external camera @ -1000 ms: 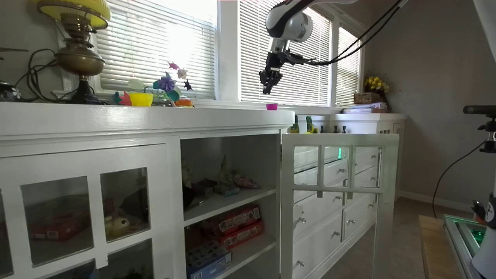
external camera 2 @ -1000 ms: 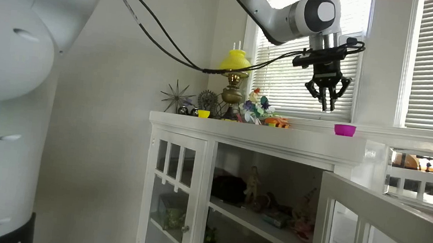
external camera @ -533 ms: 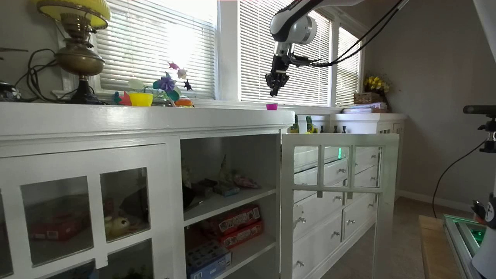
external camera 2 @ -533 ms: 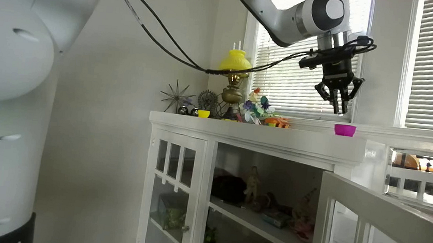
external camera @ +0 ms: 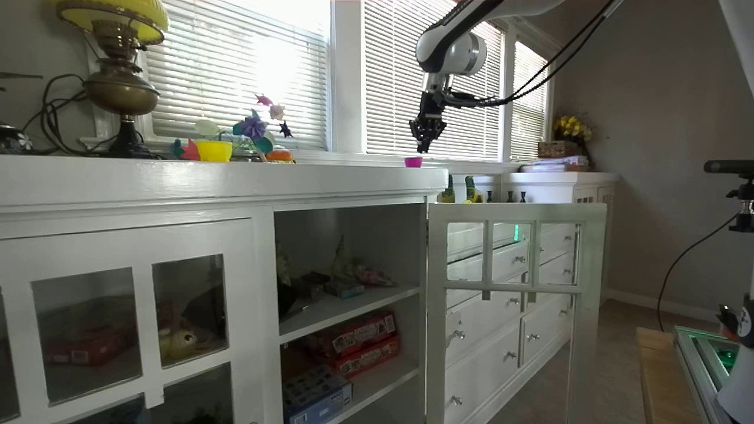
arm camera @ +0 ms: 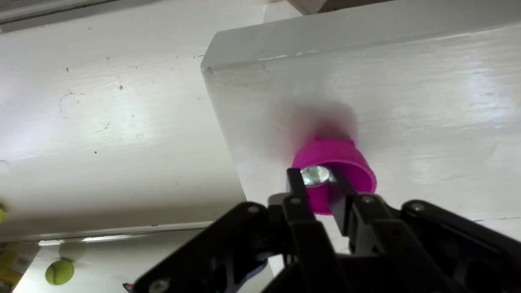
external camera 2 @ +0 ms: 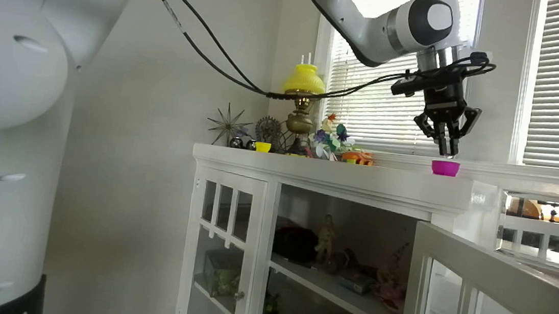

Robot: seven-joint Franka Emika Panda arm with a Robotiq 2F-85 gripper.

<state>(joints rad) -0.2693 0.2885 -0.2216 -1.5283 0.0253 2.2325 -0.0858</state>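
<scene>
A small clear glass gem point(arm camera: 315, 176) is pinched between the fingertips of my gripper point(arm camera: 316, 176) in the wrist view. Directly beneath lies the magenta cup point(arm camera: 333, 151), its mouth facing up and partly covered by the black fingers point(arm camera: 296, 184). Both exterior views place the gripper point(external camera 2: 448, 154) pointing down just above the magenta cup point(external camera 2: 445, 168), with a small gap to its rim. That cup point(external camera: 413, 162) stands on the white cabinet top point(external camera: 330, 176) near its end. The gem is barely visible from outside.
A yellow cup point(external camera: 214, 151), paper flowers point(external camera: 253, 126) and a brass lamp point(external camera: 122, 94) stand further along the cabinet top. Below, a cabinet door point(external camera 2: 503, 281) hangs open. A window with blinds point(external camera 2: 392, 101) is behind the arm. A tennis ball point(arm camera: 60, 272) lies lower down.
The gripper has come down and across toward the magenta cup, and now hangs just over it. Its fingers have stayed at the same width. The cup has not moved.
</scene>
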